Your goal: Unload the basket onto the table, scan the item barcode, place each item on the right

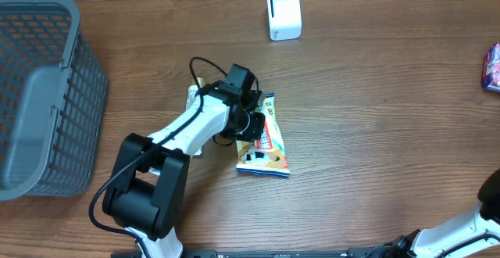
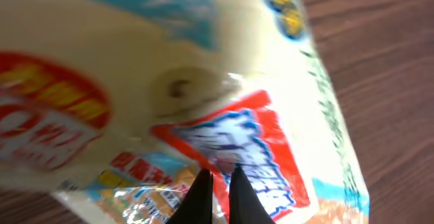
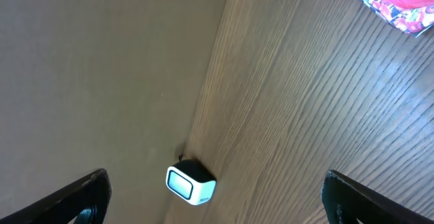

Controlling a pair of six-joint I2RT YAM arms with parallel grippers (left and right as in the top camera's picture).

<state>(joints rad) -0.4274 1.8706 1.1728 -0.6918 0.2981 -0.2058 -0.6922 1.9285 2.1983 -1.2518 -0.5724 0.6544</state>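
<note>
Step in hand: grasp. At left gripper (image 2: pixel 219 183): closed to a sliver, empty, snack packet (image 1: pixel 269 147) directly beneath fingertips. Next: lift, carry to scanner (image 1: pixel 283 12) well ahead of gripper, present barcode. At right gripper (image 3: pixel 217 197): spread wide, empty.

The overhead camera looks straight down on the table (image 1: pixel 375 133) from well above, with the white scanner (image 1: pixel 283 12) at the far edge and the snack packet (image 1: pixel 269 155) nearer than it, toward the middle. The left wrist camera hangs very close over that snack packet (image 2: pixel 203 61), whose blurred print fills its frame. The right wrist camera sits well off to the right of the white scanner (image 3: pixel 190 182), tilted across the tabletop, and shares it and the pink packet (image 3: pixel 400 0) with the overhead view.
</note>
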